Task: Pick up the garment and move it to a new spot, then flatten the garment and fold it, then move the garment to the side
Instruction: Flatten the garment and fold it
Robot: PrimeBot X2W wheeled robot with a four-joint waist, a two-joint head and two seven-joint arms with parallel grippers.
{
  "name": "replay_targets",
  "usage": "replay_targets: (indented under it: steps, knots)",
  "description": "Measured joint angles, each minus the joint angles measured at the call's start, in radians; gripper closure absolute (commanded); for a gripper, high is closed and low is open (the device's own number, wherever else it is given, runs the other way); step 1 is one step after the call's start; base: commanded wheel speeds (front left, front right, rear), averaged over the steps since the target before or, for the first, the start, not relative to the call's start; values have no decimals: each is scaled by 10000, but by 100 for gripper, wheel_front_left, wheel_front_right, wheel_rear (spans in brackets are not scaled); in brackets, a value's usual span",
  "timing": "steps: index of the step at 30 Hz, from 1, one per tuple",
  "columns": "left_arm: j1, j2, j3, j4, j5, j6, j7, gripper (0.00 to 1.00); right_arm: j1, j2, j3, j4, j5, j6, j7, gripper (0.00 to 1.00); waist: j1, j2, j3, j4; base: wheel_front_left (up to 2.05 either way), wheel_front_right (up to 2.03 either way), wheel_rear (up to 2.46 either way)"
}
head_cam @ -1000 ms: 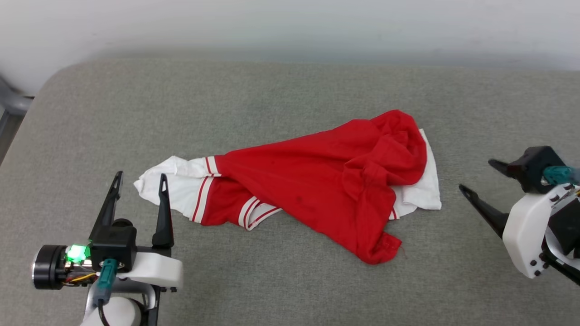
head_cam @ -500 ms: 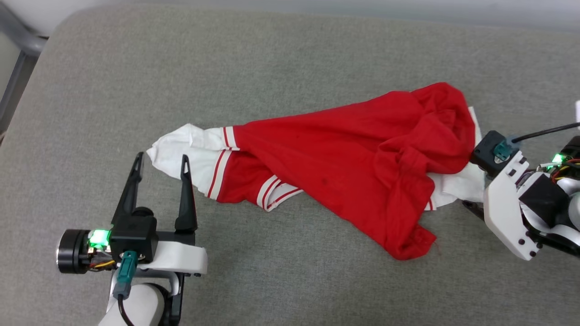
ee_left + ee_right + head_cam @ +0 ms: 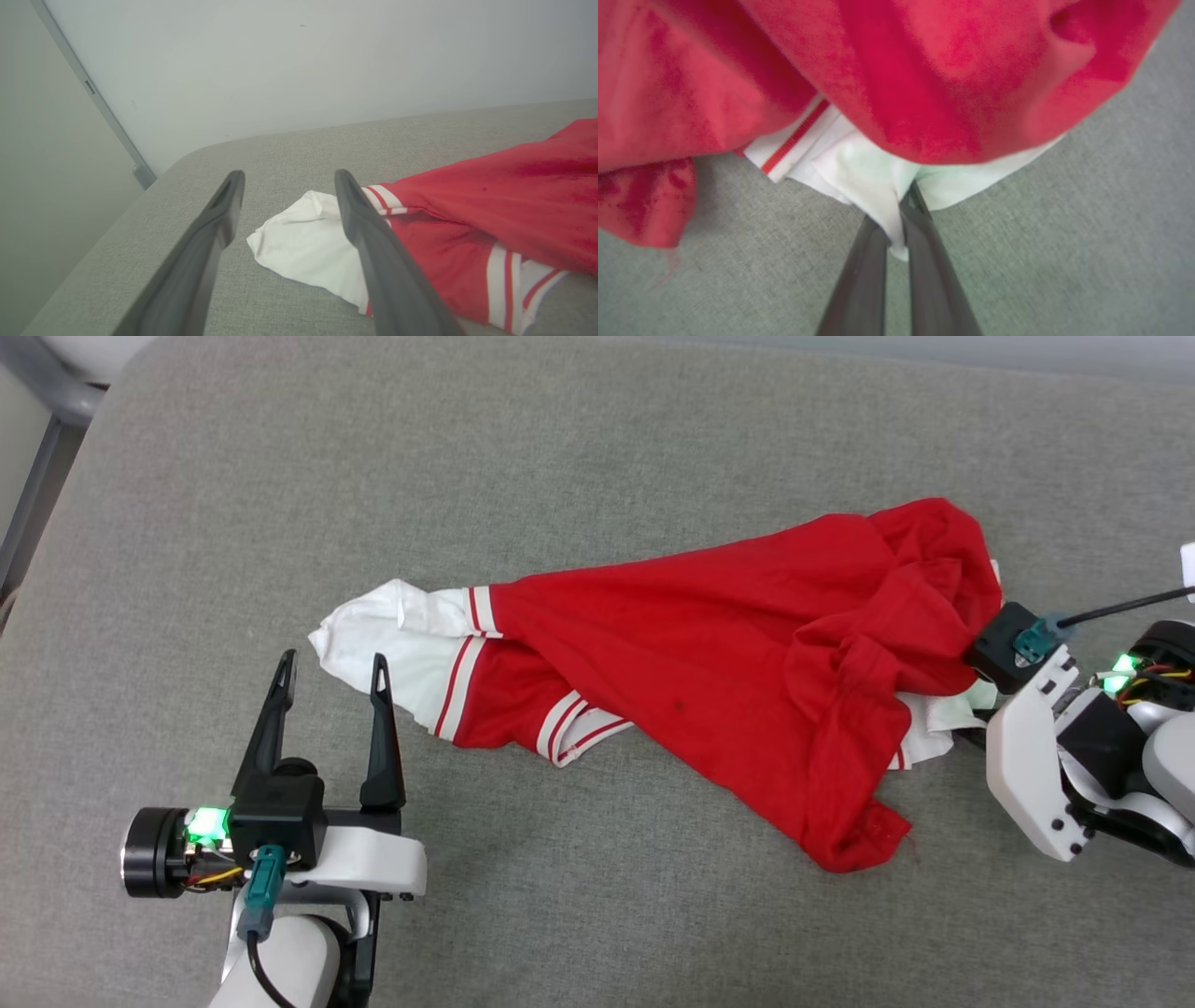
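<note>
Two sets of jaws flank the shirt (image 3: 709,672), crumpled on the grey cushion (image 3: 560,476). Right jaws are clamped on what is probably its white sleeve (image 3: 873,186), apparently for lifting. Left jaws hover spread wide beside the other sleeve (image 3: 392,644), ready to help.

The left gripper (image 3: 333,658) is pointing up the head view at lower left, its two long dark fingers (image 3: 373,242) standing wide apart. The right gripper (image 3: 900,219) is pointing inward from the right edge, its white wrist housing (image 3: 1027,775) tilted and its fingers pinching a white fold of the garment (image 3: 878,182).
</note>
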Motion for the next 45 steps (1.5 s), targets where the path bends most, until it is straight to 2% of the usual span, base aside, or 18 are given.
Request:
replay_targets:
  steps: [3,7,12,17,21,24,27,28,33,37,40,45]
  knots:
    - [144,-86,192,92,130,-171,0,0,139,-163,-61,-104,182,0,-731,100,0,0,-254,-136,0,0,0]
    - [531,-201,420,140,249,-274,2,0,810,-796,-462,-422,516,-2,-1375,100,0,0,-677,-356,0,0,0]
    - [976,-257,616,109,408,-374,0,0,2140,-1496,-1233,-667,936,-2,-1766,100,0,0,-1174,-675,0,0,0]
    - [1250,-288,803,82,506,-508,2,0,3611,-1812,-2169,-568,1390,0,-2011,100,-1,0,-1498,-940,0,0,0]
    - [1366,-355,876,50,617,-575,2,0,4660,-1739,-2867,130,1810,0,-2008,100,-1,0,-1589,-1041,0,0,0]
    - [1426,-426,878,75,681,-667,2,0,5115,-1666,-3233,920,1645,2,-2080,100,-1,0,-1597,-1023,0,0,0]
    - [1427,-468,894,119,754,-736,0,0,5380,-1277,-3651,1365,1647,-2,-2366,100,-1,0,-1644,-998,0,0,0]
    - [1434,-462,926,128,759,-754,0,0,5437,-1187,-3749,1407,1544,-2,-2525,0,-1,0,-1674,-1007,0,0,0]
    - [1693,-449,1043,176,832,-784,0,0,5448,-876,-4518,1030,895,-2,-3331,0,-1,0,-1897,-1164,0,0,0]
    - [1875,-451,1103,199,848,-832,2,0,5524,-982,-5517,-94,395,-4,-3687,0,-1,0,-2115,-1311,0,0,0]
    - [1973,-451,1172,171,865,-844,0,0,5810,-1035,-6311,-1373,-31,-2,-3549,0,-1,0,-2246,-1418,0,0,0]
    - [2054,-466,1187,109,926,-878,2,0,6335,-894,-7488,-3691,-784,-4,-2614,0,-1,0,-2342,-1470,0,0,0]
